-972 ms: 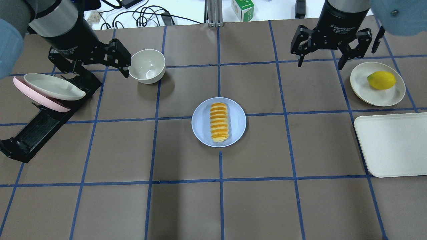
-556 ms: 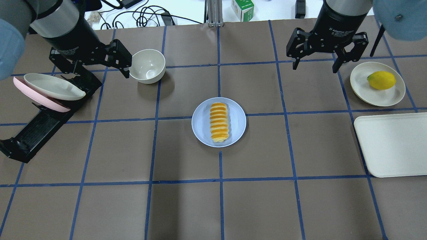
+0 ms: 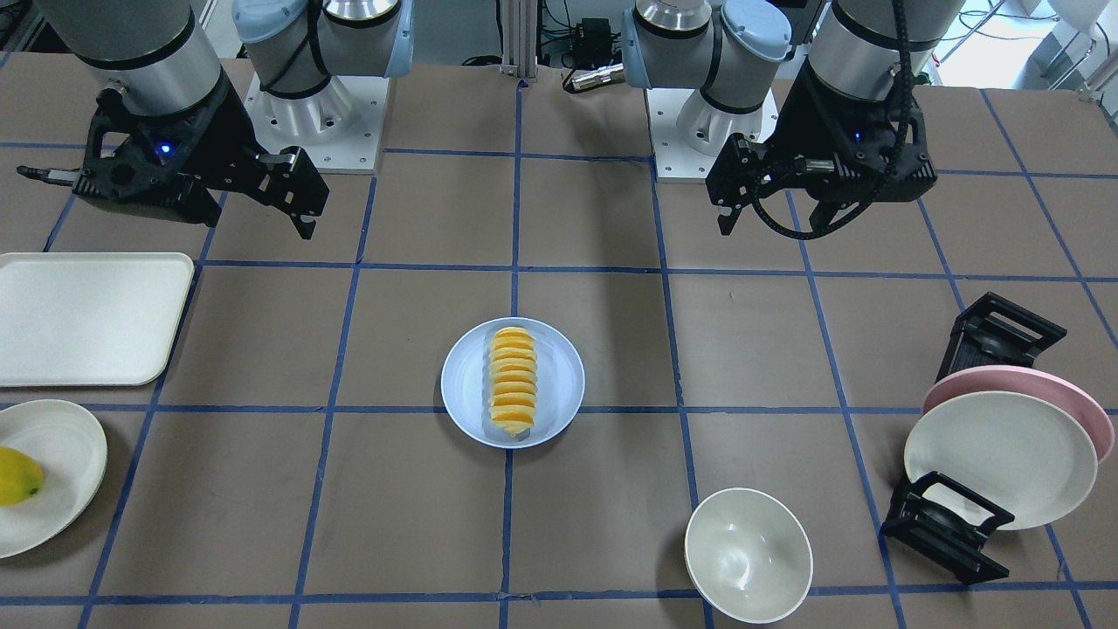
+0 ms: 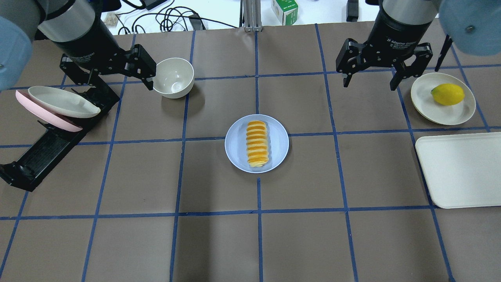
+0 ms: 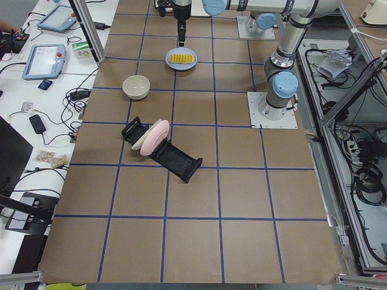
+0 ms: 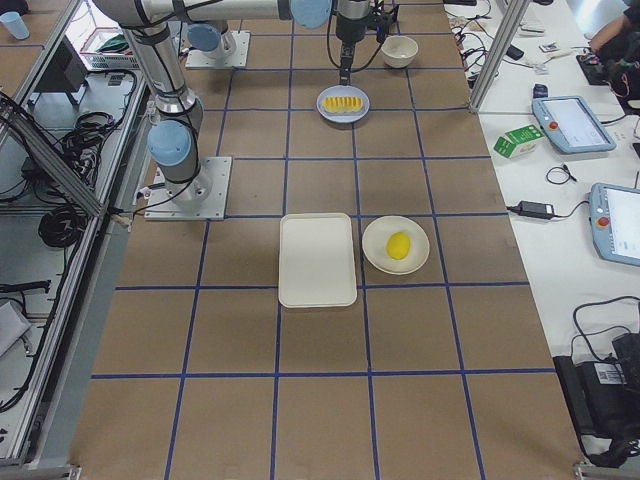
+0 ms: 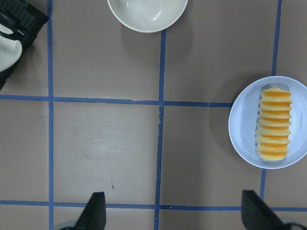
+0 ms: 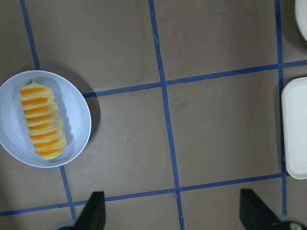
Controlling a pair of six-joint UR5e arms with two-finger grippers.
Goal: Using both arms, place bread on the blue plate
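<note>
Lying lengthwise on blue plate (image 4: 236, 145), bread (image 4: 257, 143) sits inside rim, table centre; placement judged done. Left gripper (image 4: 120, 77) beside bowl (image 4: 173, 77), right gripper (image 4: 369, 81) near lemon plate (image 4: 422, 105): both spread wide, empty. Park arms high, avoid bowl.

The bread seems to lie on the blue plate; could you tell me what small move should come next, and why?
Probably just lift the left gripper and the right gripper away to a rest pose, with no regrasp: the bread lies wholly inside the blue plate, and both grippers hang open and empty, well apart from it.
</note>
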